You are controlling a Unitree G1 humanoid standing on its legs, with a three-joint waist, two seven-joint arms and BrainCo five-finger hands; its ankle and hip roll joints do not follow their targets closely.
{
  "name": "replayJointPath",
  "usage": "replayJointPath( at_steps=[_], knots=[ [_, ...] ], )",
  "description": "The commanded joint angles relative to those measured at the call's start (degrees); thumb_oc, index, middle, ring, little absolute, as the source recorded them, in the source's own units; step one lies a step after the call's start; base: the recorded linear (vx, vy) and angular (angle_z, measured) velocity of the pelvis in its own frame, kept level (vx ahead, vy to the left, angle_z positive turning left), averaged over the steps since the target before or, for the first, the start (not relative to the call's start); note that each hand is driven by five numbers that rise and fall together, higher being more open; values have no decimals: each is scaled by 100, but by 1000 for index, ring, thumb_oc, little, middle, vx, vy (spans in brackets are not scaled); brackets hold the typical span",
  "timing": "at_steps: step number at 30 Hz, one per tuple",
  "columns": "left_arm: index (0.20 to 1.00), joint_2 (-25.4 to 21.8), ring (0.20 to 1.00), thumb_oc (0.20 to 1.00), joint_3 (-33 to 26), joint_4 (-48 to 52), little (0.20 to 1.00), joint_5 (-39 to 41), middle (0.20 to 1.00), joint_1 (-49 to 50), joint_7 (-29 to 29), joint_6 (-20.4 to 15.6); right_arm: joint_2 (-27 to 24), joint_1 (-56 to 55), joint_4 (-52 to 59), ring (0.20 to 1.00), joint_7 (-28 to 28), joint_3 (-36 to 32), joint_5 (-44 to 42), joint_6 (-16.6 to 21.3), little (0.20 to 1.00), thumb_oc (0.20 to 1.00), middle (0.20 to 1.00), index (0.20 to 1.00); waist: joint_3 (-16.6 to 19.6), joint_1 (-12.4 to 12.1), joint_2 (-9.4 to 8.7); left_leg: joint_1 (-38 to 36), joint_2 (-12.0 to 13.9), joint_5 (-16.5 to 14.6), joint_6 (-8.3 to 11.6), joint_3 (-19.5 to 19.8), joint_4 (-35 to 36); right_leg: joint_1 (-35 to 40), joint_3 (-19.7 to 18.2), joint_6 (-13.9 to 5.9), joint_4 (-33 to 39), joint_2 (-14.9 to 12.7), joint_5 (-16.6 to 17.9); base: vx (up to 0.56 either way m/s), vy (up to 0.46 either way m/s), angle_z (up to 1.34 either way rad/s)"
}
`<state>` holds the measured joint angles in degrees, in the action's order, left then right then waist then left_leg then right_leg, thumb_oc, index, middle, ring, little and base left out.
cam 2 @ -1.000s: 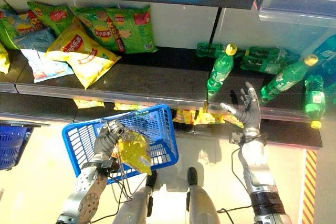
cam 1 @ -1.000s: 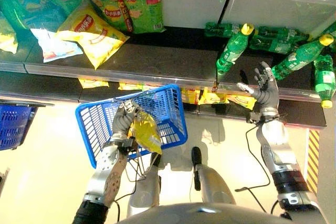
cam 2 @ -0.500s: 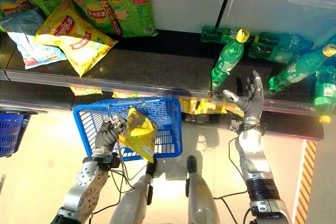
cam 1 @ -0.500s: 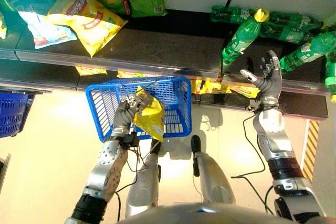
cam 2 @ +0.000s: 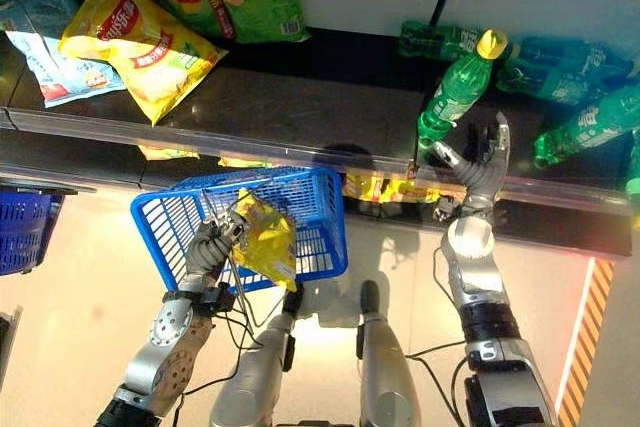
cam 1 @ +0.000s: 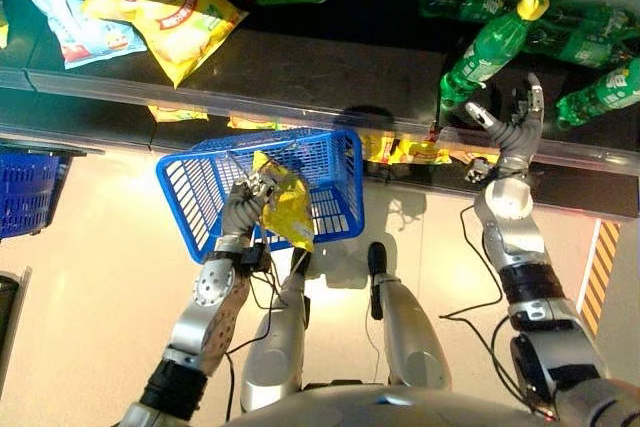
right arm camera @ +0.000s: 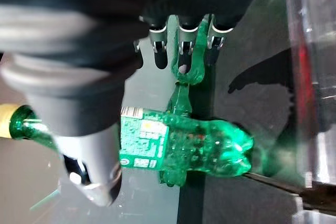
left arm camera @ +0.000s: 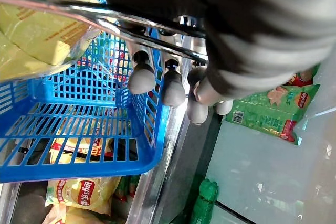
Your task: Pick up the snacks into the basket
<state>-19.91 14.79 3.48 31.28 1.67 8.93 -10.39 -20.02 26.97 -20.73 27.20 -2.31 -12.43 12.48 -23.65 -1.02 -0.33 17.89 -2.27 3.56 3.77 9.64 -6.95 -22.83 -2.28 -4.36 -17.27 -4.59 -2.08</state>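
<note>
Yellow snack bag (cam 1: 285, 209) in blue basket (cam 1: 200, 192), its handle gripped by left robot hand (cam 1: 245, 209); right robot hand (cam 1: 510, 127) open.

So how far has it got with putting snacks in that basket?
One yellow snack bag already sits in the blue basket, which the left hand holds by its wire handle. The right hand is open, reaching toward a green bottle on the shelf. Several chip bags are left on the shelf.
</note>
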Motion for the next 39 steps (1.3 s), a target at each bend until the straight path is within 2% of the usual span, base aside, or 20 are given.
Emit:
replayJointPath(
  at_steps=[1, 12, 19, 31, 33, 34, 35, 36, 39],
  knots=[
    [200, -213, 200, 200, -69, 1669, 200, 97, 200, -175, -116, -882, -442, 369, -74, 1000, 78, 82, -67, 163, 1000, 1000, 1000, 1000, 291, -146, -97, 62, -505, -777, -422, -202, -533, -197, 138, -270, 529, -53, 365, -46, 11, 1],
    [200, -274, 200, 200, 120, 1775, 200, 211, 200, -186, -139, -846, -1224, 1463, -959, 1000, -36, 480, -474, 22, 1000, 1000, 1000, 1000, 178, -308, -127, 203, -532, -741, -378, -112, -608, -264, 241, -287, 502, -85, 407, -8, 6, 6],
    [200, -313, 200, 200, 193, 1775, 200, 278, 200, -208, -145, -851, -1523, 2052, -1612, 1000, -38, 647, -657, -18, 1000, 1000, 1000, 1000, 166, -376, -98, 254, -556, -754, -366, -44, -663, -271, 276, -284, 454, -97, 382, 0, 1, 1],
    [200, -393, 200, 200, 332, 1742, 200, 321, 200, -270, -136, -835, -1768, 3191, -3133, 1000, -195, 1088, -1243, -79, 1000, 1000, 1000, 1000, 134, -476, -32, 275, -549, -734, -329, -12, -663, -281, 311, -291, 438, -105, 379, -3, 4, 3],
    [200, -413, 200, 200, 388, 1710, 200, 333, 200, -328, -145, -823, -1765, 3411, -3494, 1000, -346, 1127, -1618, -72, 1000, 1000, 1000, 1000, 115, -502, -13, 288, -562, -729, -321, -5, -671, -297, 323, -288, 429, -108, 384, 0, 0, 0],
    [200, -425, 200, 200, 400, 1704, 200, 342, 200, -339, -168, -816, -1778, 3476, -3654, 661, -424, 1135, -1753, -78, 661, 661, 661, 661, 115, -510, -7, 294, -564, -728, -317, 1, -670, -297, 324, -289, 434, -108, 380, 0, 0, 0],
    [200, -424, 200, 200, 399, 1703, 200, 343, 200, -343, -170, -816, -1785, 3493, -3677, 558, -440, 1143, -1767, -70, 558, 558, 558, 558, 113, -510, -5, 295, -564, -728, -317, 2, -670, -298, 325, -288, 435, -108, 380, -7, 1, 5],
    [200, -438, 200, 200, 422, 1710, 200, 378, 200, -361, -206, -803, -1794, 3593, -3878, 200, -610, 1165, -2055, -103, 200, 200, 200, 200, 108, -532, 8, 294, -570, -717, -310, 7, -656, -295, 326, -291, 442, -110, 382, -9, 1, 7],
    [200, -444, 200, 200, 430, 1698, 200, 399, 200, -373, -228, -793, -1814, 3653, -4000, 200, -766, 1233, -2230, -132, 200, 200, 200, 200, 108, -541, 14, 306, -575, -709, -301, 14, -654, -297, 337, -288, 445, -108, 384, -10, 0, 8]
  ],
)
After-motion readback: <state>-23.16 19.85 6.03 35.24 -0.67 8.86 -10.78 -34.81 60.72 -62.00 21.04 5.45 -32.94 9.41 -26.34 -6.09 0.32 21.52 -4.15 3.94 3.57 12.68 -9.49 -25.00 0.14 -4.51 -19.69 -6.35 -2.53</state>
